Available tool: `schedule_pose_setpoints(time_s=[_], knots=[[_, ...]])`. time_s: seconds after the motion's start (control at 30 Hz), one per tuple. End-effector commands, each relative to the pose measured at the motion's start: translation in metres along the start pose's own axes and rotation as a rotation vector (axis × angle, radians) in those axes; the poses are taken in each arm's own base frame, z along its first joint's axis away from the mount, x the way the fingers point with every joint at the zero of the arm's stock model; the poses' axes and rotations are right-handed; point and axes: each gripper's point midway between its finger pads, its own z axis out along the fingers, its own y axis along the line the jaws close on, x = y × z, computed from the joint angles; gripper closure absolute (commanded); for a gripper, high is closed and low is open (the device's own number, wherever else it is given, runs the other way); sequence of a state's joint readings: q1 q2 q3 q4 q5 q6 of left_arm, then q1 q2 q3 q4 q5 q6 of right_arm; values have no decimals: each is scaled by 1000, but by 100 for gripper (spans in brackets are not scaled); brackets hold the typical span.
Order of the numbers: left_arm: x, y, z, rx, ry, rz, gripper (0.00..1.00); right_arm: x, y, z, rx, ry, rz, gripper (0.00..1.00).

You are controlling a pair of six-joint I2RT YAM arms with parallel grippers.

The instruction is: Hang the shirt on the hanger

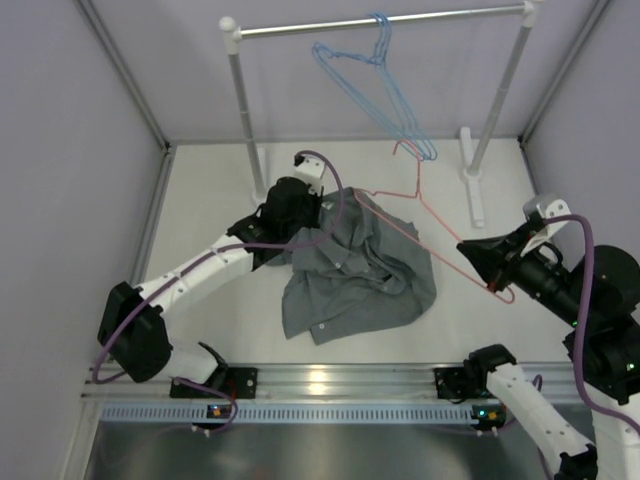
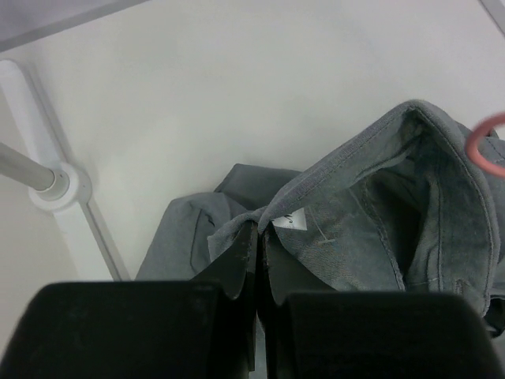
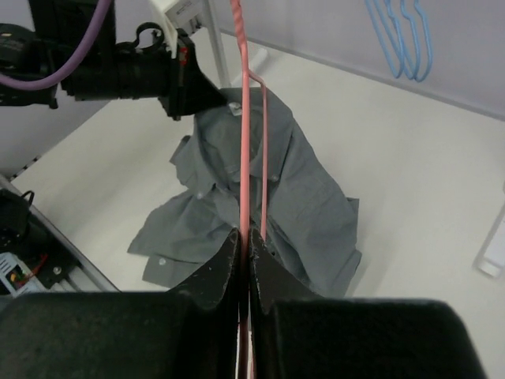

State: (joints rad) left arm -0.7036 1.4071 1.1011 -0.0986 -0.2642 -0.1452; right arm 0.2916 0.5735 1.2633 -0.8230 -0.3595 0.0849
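The left tool (image 2: 258,229) is clenched on the collar (image 2: 347,170) of the grey shirt (image 1: 360,270), its tips pinching the cloth just beside the white neck label (image 2: 289,221). Past those tips the collar stands open like a pocket, and the rest of the shirt lies crumpled on the white worktop (image 1: 220,200), spreading from this tool toward the right tool (image 3: 245,237). The right tool is clamped shut on the pink hanger (image 3: 245,118), gripping one thin wire at its corner. From that grip the hanger's wires run straight ahead over the shirt to the collar, close to the left tool. Beyond both tools, light blue hangers (image 1: 385,90) hang from a rail (image 1: 420,18).
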Motion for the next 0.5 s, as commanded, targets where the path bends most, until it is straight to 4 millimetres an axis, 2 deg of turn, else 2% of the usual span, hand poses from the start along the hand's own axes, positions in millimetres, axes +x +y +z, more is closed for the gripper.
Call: schedule_pose_setpoints(time_s=[0.0, 0.07, 0.17, 0.3, 0.47], knots=[[-39, 1, -11, 68, -126, 25, 100, -3, 26, -18, -120, -23, -50, 100], [-40, -1, -9, 86, -127, 37, 100, -8, 34, -25, -152, -39, -59, 100], [-47, -2, -7, 87, -137, 49, 100, -4, 34, -26, -154, -13, -55, 100], [-56, -11, -13, 140, -157, 59, 100, 18, 25, -9, -141, 62, -13, 100], [-71, -25, -37, 247, -210, 85, 100, 35, 19, 11, -155, 101, 4, 100]])
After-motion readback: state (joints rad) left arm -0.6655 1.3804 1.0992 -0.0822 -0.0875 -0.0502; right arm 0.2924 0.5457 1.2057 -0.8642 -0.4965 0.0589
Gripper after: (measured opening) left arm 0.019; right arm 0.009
